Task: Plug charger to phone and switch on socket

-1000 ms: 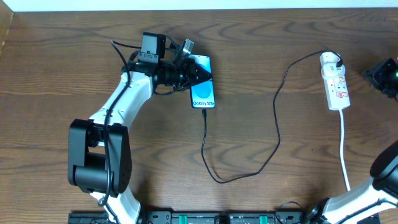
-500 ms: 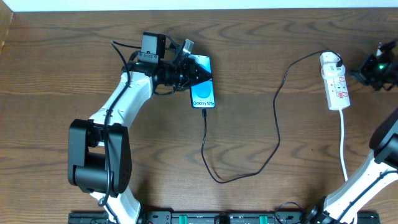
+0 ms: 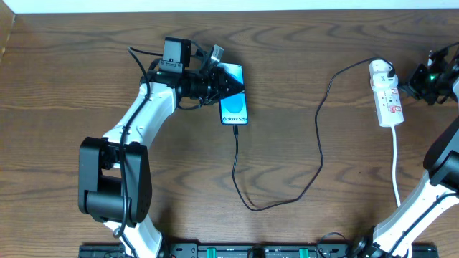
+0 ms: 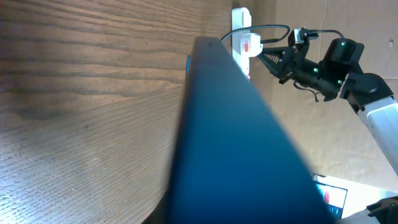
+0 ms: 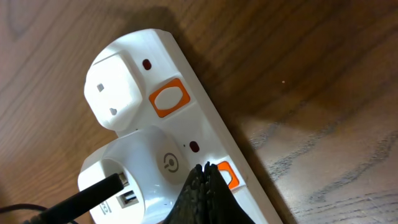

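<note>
- While the left gripper (image 3: 228,84) sits over the far half of the slim black-edged phone with a bright blue screen (image 3: 235,109), its dark fingers hide their spacing, so I cannot tell whether it is clamped on the phone or spread
- The phone lies flat near the far edge of the brown wood-grain counter (image 3: 64,79), a little left of the middle; in the left wrist view it is only a blurred dark blue slab (image 4: 236,155) across the foreground
- The long thin black charger cable (image 3: 319,143) meets the phone's near short edge, runs toward the near edge, loops, then climbs to the far end of the socket
- The white elongated plastic socket strip with orange-red switches (image 3: 387,97) lies near the far right corner, lengthwise from far to near, with a white plug (image 5: 115,93) and a round white adapter (image 5: 149,168) seated in it
- The right gripper (image 5: 202,180) is pinched together into a single point, holding nothing, its tip just off the socket's right side
- A thicker white cord (image 3: 396,168) leaves the socket's near end toward the near edge
</note>
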Available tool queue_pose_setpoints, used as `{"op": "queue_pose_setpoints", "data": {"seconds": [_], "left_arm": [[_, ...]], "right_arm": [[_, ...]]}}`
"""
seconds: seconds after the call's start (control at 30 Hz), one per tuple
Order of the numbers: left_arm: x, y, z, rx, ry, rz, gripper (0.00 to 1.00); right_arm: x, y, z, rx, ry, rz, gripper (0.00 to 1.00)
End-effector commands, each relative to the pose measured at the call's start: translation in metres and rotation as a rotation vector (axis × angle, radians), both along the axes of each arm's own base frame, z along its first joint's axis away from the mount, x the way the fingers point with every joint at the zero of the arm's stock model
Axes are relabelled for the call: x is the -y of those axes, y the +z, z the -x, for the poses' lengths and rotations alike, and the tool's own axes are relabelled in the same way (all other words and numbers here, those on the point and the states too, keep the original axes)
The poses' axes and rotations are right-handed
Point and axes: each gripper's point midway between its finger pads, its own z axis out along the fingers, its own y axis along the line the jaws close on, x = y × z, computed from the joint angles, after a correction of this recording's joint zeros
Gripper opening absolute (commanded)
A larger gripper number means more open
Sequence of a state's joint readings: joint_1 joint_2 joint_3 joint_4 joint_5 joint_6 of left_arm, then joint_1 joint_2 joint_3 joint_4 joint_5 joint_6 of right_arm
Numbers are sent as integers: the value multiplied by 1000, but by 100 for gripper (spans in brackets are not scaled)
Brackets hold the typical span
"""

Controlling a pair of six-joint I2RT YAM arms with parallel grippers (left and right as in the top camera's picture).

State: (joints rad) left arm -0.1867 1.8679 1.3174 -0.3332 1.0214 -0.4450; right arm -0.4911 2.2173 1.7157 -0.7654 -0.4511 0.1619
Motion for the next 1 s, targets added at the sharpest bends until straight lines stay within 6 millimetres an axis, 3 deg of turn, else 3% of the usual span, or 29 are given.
{"op": "queue_pose_setpoints", "data": {"seconds": [0.0,0.7,0.97], "left_arm": [[1,25,0,50,-8,31,7],[1,25,0,49,-9,31,7],[1,25,0,50,-9,31,7]], "right_arm": [[-5,-2,-5,6,31,15,1],[-31,-33,-2,-64,59,-20,1],[-43,-33,-1,-76,82,-42,1]]}}
